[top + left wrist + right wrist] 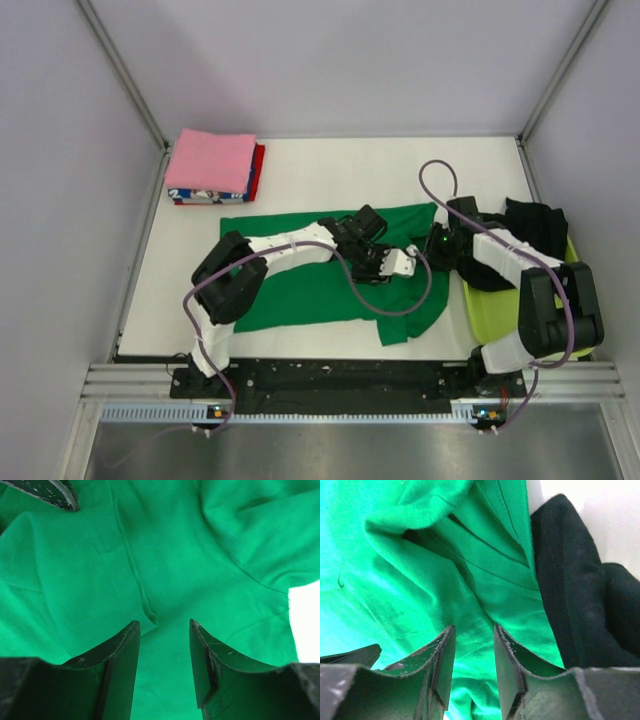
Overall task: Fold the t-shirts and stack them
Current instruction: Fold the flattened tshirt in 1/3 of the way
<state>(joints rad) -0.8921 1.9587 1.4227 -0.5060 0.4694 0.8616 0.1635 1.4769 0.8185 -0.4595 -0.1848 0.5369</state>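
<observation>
The bright green t-shirt (300,285) lies spread across the middle of the table, rumpled at its right end. My left gripper (405,262) is low over that right end. In the left wrist view its jaws (165,630) stand apart over smooth green cloth (165,555). My right gripper (436,245) meets it from the right, and its jaws (472,632) stand apart over a bunched fold of the green shirt (445,570) near the collar. The black t-shirt (535,225) lies heaped at the right, also in the right wrist view (570,580). The folded pink, red and printed shirts (212,165) are stacked at the far left.
The lime-green tub (490,305) sits at the right edge under the black shirt and the right arm. A finger of the other gripper (50,492) shows at the top left of the left wrist view. Grey walls enclose the table.
</observation>
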